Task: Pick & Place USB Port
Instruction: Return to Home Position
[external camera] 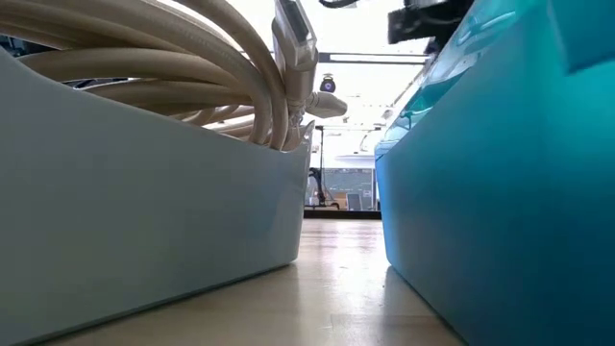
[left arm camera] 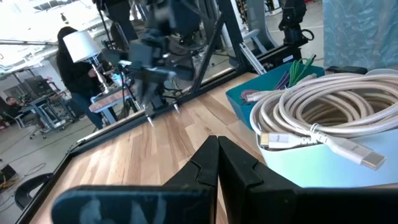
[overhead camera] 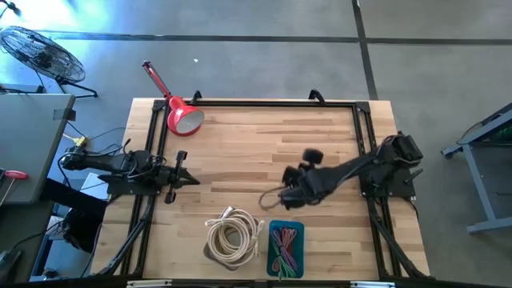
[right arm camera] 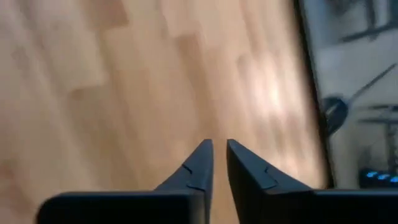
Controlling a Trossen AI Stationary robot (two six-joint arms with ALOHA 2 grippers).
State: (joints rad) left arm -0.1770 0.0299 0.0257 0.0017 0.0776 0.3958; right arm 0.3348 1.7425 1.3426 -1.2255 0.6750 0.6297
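Observation:
A coil of beige USB cable [overhead camera: 234, 236] lies in a white tray [overhead camera: 210, 254] at the table's near edge. Its plug ends [left arm camera: 364, 158] rest on the coil. Beside it, a teal tray [overhead camera: 298, 228] holds several coloured cables [overhead camera: 284, 250]. My right gripper [overhead camera: 282, 197] hovers over the bare wood just beyond the teal tray, its fingers [right arm camera: 219, 144] shut to a narrow slit with nothing between them. A thin grey cable loop [overhead camera: 266, 196] shows beside it. My left gripper [overhead camera: 190, 179] waits, shut, at the table's left side.
A red desk lamp [overhead camera: 180, 116] lies at the far left corner of the table. Black frame rails [overhead camera: 256, 102] run along the table's far and side edges. Bare wood lies between the two arms. A person [left arm camera: 74, 62] stands at a bench beyond the table.

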